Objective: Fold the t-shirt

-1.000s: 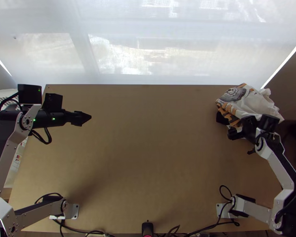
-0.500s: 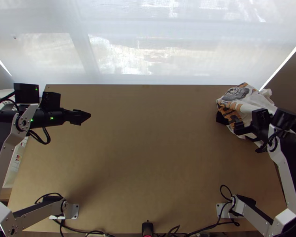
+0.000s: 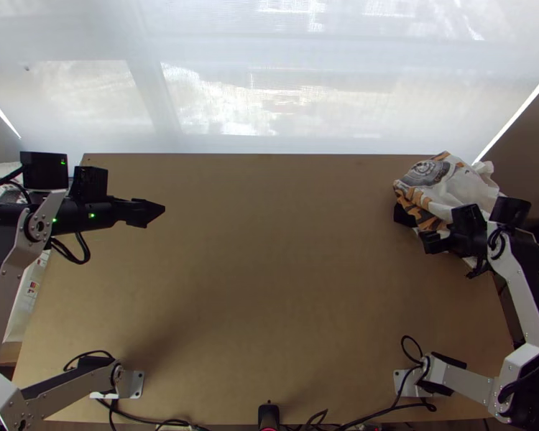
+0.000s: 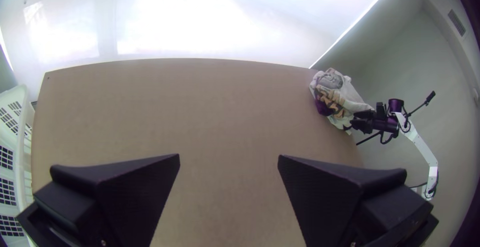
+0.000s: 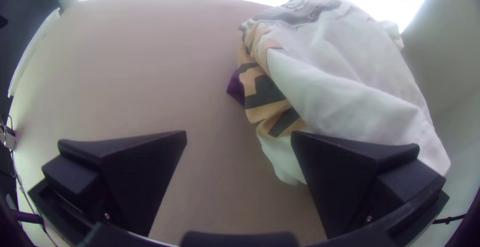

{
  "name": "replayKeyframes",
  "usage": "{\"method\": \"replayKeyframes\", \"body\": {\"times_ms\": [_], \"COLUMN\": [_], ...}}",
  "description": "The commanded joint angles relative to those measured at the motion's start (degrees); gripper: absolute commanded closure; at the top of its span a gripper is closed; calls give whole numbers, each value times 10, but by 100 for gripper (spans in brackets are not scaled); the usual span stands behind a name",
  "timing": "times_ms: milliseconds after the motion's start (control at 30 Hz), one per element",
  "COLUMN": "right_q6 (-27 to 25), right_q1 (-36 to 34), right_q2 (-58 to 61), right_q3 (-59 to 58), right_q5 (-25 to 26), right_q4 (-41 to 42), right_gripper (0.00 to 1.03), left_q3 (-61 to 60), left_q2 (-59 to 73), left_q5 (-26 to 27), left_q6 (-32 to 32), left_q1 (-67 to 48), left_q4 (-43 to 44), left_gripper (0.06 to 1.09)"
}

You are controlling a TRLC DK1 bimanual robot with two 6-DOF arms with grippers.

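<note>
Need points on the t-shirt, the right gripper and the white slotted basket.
T-shirt [image 5: 345, 72]: right wrist view, on plain white fabric of the bunched heap.
Right gripper [image 5: 239, 133]: right wrist view, midway between its open fingertips.
White slotted basket [image 4: 21, 147]: left wrist view, on its side wall.

Since last frame | right fingers [image 3: 435, 243]: slightly down-left in top view | left arm [image 3: 8, 276]: slightly left

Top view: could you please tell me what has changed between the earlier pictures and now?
The right claw has shifted slightly, its wrist swinging outward. The left arm has drawn slightly left. Nothing was visibly grasped or released. The t-shirt stays bunched at the far right corner.
</note>
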Motion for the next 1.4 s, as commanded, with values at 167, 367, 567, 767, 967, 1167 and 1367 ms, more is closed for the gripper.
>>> {"method": "replayKeyframes", "body": {"times_ms": [167,367,567,767,967,1167,1367], "right_q6": [-8,-23,-26,-50,-74,-114,-140], "right_q1": [-23,-18,-11,6,61,38,41], "right_q2": [3,16,10,-16,-29,35,40], "right_q3": [60,134,186,184,139,124,165], "right_q5": [-36,-60,-58,-1,51,2,-55], "right_q4": [-101,-229,-256,-256,-314,-386,-443], "right_gripper": [5,5,5,5,5,5,5], "left_q3": [-3,-14,-39,-43,-43,-43,-44], "left_q2": [3,-3,-18,-23,-26,-33,-42], "left_q5": [0,1,0,1,1,1,0], "left_q6": [-7,-11,-10,-10,-9,-10,-9], "left_q1": [2,2,3,6,9,9,11], "left_q4": [5,12,27,31,32,32,29], "left_gripper": [12,12,12,12,12,12,12]}}
